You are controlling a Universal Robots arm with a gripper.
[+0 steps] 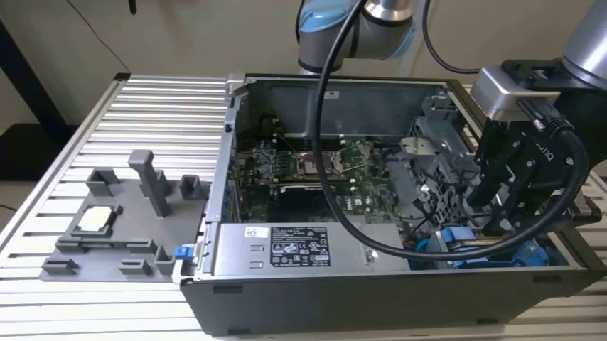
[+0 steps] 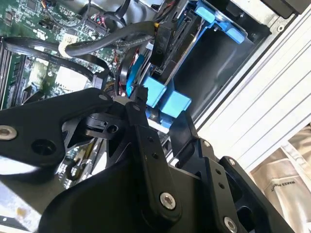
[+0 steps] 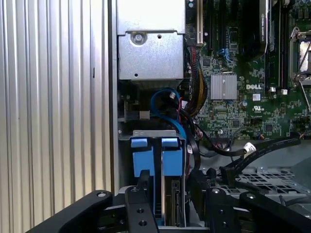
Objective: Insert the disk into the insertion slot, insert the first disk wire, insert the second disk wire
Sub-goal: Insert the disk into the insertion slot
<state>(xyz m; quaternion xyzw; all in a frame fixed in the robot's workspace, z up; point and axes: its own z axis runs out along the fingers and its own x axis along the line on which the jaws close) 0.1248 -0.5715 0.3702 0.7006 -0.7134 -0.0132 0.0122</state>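
- Black gripper point(image 3: 171, 174): fingers point(image 3: 142, 187) are open, not gripping the silver disk in bright blue plastic carrier frame point(image 3: 170, 206).
- Disk stands edge-on in the narrow grey metal insertion slot point(image 3: 153, 132), close against the case wall.
- Blue and black cables point(image 3: 165, 99) crowd just beyond.
- Grey power-supply box point(image 1: 284, 249) bears a white printed label point(image 1: 301, 245); print not legible.

disk point(image 3: 172, 204) partly hidden behind end effector point(image 3: 170, 177), arm point(image 1: 360, 28) cropped by edge

Counted: 1 computer case point(image 1: 379, 298), 1 motherboard point(image 1: 303, 169), 1 tool point(image 3: 170, 182) and 2 blue tabs point(image 3: 171, 155).
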